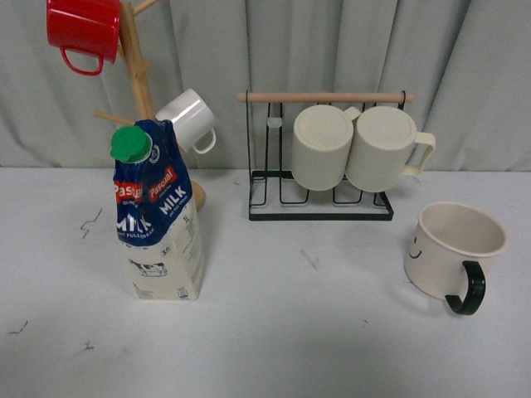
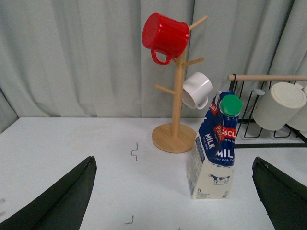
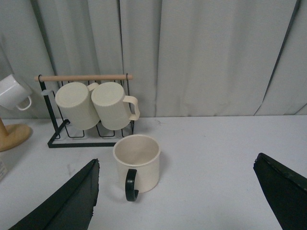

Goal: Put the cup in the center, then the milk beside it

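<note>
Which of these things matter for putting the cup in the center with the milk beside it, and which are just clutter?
For the job: cup; milk carton.

Just lying about: red mug; white mug; wooden mug tree; ribbed cream mugs; wire rack.

The cup (image 3: 136,160) stands upright on the white table (image 3: 216,139), with its black handle (image 3: 130,185) turned toward the camera. Behind it, a black wire rack (image 3: 86,144) with a wooden bar (image 3: 84,77) holds 2 ribbed cream mugs (image 3: 76,105). The right gripper (image 3: 177,160) has its 2 dark fingers (image 3: 72,201) spread wide, not touching the cup.
</note>
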